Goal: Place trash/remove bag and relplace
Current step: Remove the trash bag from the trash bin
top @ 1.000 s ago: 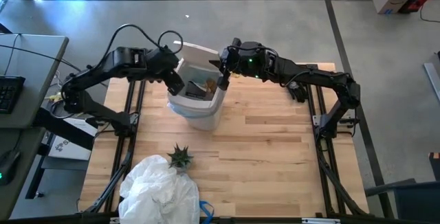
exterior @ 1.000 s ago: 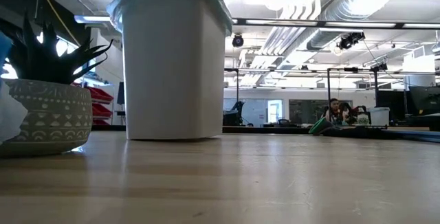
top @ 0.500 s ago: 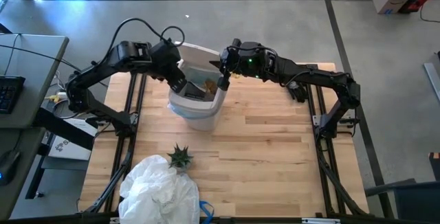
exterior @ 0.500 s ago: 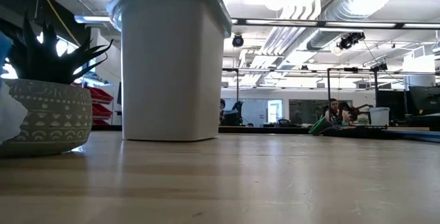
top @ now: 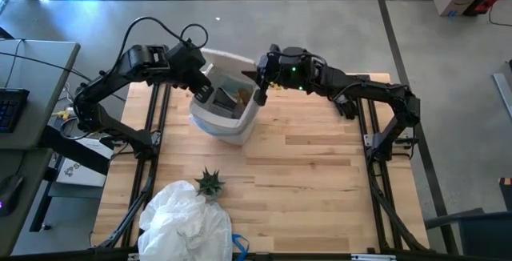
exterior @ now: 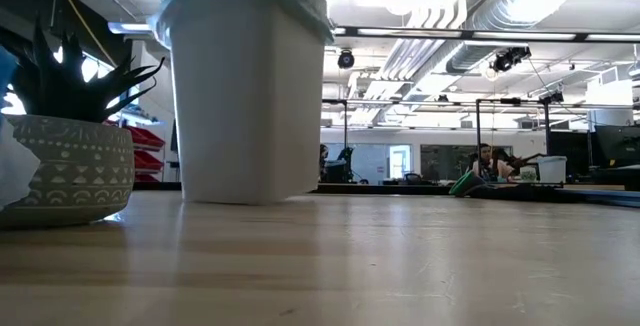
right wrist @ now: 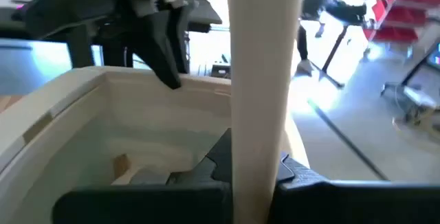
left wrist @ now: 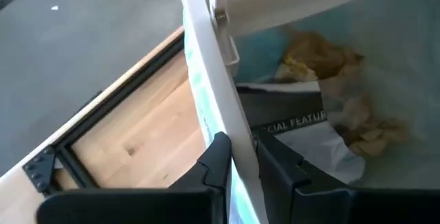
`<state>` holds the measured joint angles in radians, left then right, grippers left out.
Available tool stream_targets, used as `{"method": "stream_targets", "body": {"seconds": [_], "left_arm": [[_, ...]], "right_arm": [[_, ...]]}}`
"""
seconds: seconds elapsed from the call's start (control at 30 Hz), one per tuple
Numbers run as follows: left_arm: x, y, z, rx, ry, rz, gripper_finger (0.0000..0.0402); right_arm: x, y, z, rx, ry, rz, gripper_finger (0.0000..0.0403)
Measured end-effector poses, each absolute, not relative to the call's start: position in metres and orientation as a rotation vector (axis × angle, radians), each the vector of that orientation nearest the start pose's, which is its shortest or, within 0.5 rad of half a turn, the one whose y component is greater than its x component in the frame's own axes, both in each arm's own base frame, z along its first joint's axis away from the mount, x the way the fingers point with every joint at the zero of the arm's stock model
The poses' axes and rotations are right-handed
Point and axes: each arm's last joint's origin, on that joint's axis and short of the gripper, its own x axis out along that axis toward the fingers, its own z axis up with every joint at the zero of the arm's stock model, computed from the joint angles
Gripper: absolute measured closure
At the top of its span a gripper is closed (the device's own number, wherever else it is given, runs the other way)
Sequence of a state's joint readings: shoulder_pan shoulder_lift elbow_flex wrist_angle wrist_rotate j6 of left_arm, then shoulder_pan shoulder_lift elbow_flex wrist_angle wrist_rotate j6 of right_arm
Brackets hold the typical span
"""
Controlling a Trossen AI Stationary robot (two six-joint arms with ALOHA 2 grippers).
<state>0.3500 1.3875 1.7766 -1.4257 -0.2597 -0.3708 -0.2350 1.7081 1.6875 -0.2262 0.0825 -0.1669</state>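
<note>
At the far middle of the table, the white bin leans between both arms. Left gripper is pinched on the rim wall on its own side, one finger outside, one inside against the bag. Right gripper is clamped on the opposite rim edge. Trash, brown crumpled paper and a printed wrapper, lies low inside the liner, below both sets of fingers. Judgement: the bag's rim shows at the left grip, not at the right; lifting it free turns on regripping film, not plastic wall.

White bin with blue-tinged rim beside potted plant on wooden table.
</note>
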Motion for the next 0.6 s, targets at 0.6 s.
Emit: {"method": "stream_targets", "body": {"seconds": [0.6], "left_arm": [[0.232, 0.093, 0.414, -0.409, 1.007, 0.659, 0.0229]], "right_arm": [[0.371, -0.092, 0.410, -0.088, 0.248, -0.300, 0.0403]]}}
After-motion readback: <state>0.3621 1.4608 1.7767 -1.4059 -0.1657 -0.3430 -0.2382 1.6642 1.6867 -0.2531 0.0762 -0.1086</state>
